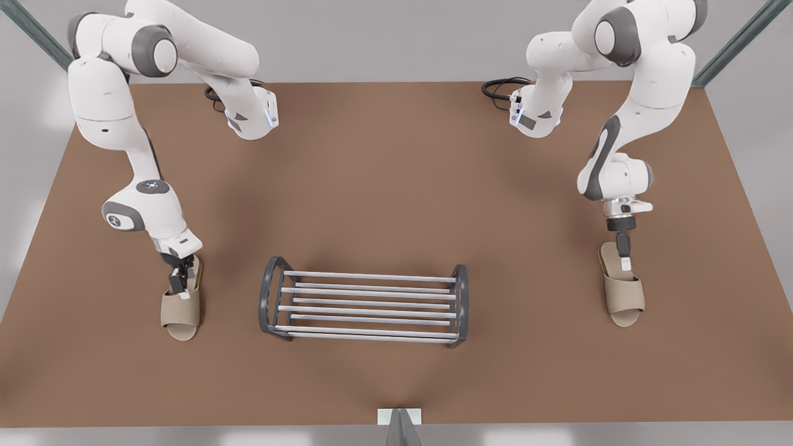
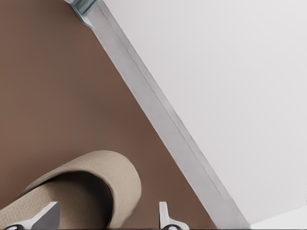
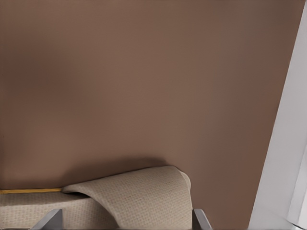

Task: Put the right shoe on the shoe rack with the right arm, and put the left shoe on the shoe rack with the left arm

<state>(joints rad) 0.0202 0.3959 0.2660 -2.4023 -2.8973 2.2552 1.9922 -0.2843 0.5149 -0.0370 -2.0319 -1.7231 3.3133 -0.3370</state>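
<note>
Shoes (image 1: 181, 313) (image 1: 624, 294): two, each straddled by open jaws, flanking one rack (image 1: 365, 305).

From my seat the light is bright, even and soft, with no glare on the brown table (image 1: 396, 186). Faint, diffuse shadows spread under both arms and around the rack (image 1: 365, 305). In the right wrist view a darker soft shadow hugs the slipper (image 3: 139, 201). The slipper (image 2: 96, 184) in the left wrist view has a dark, shaded opening. Edges look slightly smeared throughout.
</note>
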